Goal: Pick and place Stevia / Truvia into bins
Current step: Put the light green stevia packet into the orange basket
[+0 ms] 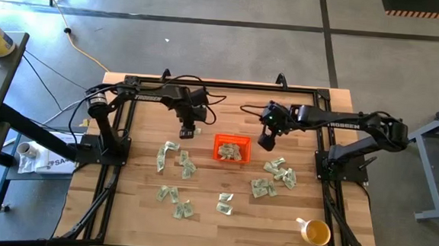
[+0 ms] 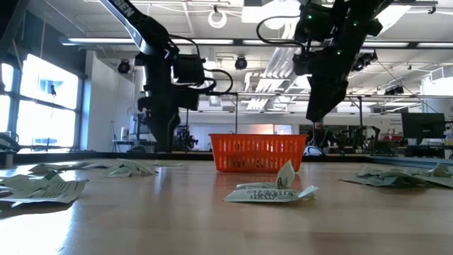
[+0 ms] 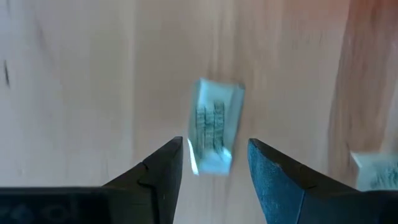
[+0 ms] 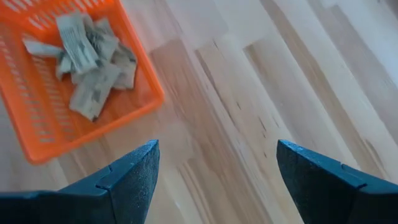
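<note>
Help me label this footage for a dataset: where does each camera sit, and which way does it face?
High view: overhead, looking down on the table; both arms show.
Low view: table height, looking across at the orange bin; both arms hang from above.
Left wrist view: above a packet; the open left gripper shows.
Right wrist view: beside the bin; the open right gripper shows.
High, low and right wrist views share the bin.

Bin (image 1: 232, 149) near bench (image 1: 137, 225) centre, several packets (image 4: 93, 56) inside. Left gripper (image 1: 187, 132) just left of bin, above bench, single packet (image 3: 213, 134) below it. Right gripper (image 1: 266, 142) just right of bin, over bare wood. Loose packets scattered: cluster (image 1: 177, 162) left of bin, cluster (image 1: 276, 178) right of bin, few (image 1: 224, 203) in front. Cup (image 1: 316, 233) at front right corner.
</note>
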`<state>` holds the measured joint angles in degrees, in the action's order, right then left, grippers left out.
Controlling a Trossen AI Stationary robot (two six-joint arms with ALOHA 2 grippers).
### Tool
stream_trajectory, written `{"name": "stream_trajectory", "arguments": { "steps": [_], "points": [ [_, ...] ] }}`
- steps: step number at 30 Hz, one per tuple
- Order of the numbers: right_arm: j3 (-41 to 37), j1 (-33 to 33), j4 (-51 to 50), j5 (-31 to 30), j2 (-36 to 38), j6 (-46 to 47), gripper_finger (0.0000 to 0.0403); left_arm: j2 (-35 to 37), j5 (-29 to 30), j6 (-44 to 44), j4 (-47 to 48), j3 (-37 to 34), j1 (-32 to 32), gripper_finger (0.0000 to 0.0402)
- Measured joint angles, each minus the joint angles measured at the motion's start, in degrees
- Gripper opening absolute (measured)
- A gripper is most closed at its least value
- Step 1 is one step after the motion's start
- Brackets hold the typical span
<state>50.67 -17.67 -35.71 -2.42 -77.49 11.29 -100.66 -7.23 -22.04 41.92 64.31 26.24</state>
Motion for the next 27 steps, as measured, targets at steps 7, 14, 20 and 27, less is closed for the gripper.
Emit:
{"name": "stream_trajectory", "arguments": {
  "steps": [7, 14, 20, 27],
  "points": [
    [-0.04, -1.12, 4.71, 1.95, 0.00, 0.16, 0.0311, -2.12, -0.15, 3.12, -3.54, -1.30, 0.06, 0.0216],
    [-0.04, -1.08, 4.88, 1.99, 0.00, 1.97, 0.0311, -5.79, 0.07, 4.91, -4.54, -0.99, 0.02, 0.0216],
    [-0.04, -1.08, 4.71, 1.92, 0.00, 3.15, 0.0311, -6.36, 0.53, 5.83, -4.77, -1.06, 0.02, 0.0179],
    [-0.04, -1.47, 4.73, -1.70, 0.00, -2.69, 0.0311, -6.31, 4.68, 7.79, -5.06, -0.09, 0.00, 0.0075]
  ]
}}
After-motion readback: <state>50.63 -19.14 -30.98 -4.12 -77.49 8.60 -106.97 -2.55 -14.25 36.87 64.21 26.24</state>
